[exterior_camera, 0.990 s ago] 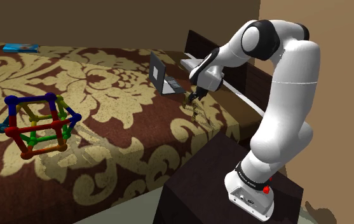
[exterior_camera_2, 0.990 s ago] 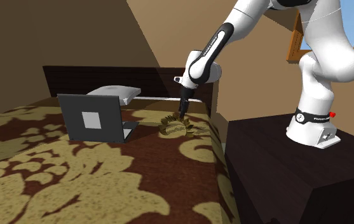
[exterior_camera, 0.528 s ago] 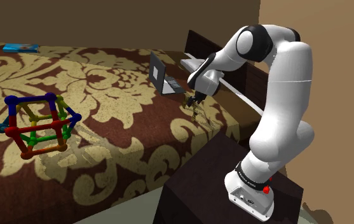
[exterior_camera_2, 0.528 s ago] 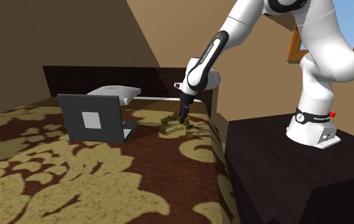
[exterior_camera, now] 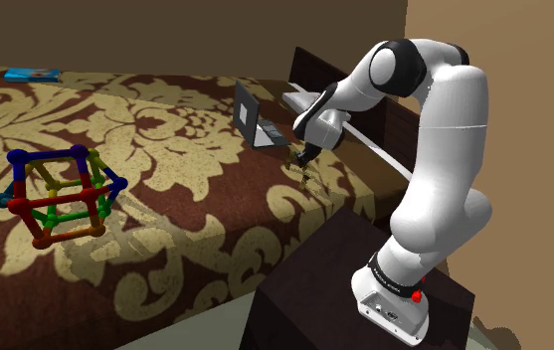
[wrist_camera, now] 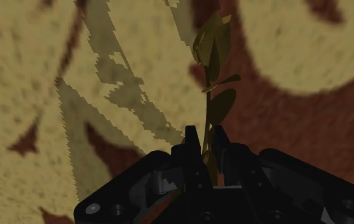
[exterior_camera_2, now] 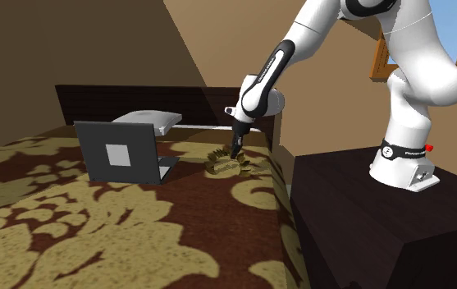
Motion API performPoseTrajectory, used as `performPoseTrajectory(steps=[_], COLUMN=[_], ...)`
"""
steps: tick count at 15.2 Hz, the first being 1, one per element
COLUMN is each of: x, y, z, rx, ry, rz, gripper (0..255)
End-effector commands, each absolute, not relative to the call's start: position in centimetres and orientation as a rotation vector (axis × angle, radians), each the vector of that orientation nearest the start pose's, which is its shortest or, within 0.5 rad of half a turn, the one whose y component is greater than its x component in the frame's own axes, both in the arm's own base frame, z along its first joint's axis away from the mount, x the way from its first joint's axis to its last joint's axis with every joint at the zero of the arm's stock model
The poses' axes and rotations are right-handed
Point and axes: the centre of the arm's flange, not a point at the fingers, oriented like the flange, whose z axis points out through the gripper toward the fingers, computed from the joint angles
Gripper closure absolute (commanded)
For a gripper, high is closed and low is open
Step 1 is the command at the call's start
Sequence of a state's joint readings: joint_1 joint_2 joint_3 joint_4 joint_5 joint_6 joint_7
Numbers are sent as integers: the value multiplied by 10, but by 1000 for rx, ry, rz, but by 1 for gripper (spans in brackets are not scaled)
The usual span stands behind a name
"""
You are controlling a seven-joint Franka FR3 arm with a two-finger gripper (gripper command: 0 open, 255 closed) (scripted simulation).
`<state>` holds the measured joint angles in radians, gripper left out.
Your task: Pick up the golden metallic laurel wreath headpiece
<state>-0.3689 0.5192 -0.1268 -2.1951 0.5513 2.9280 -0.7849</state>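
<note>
Grasp stage. Gripper (wrist_camera: 204,135), lower centre, is clamped on the wreath (wrist_camera: 220,104) band, over the bed (wrist_camera: 35,159). Next, by judgement: a steady vertical lift without loosening.

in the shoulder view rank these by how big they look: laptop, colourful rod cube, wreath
1. rod cube, though it sits nearest the camera
2. laptop
3. wreath, smallest, clasped by the gripper
</note>
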Motion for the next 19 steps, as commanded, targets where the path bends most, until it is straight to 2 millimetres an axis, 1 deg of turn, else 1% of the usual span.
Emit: performPoseTrajectory(steps=[1,2,17,19], x=[480,479,479,479], y=[-298,-299,-299,-299], z=[166,165,245,245], rx=[-3141,-3141,-3141,-3141], ry=[336,336,336,336], rz=[-394,-394,-394,-394], gripper=[255,255,255,255])
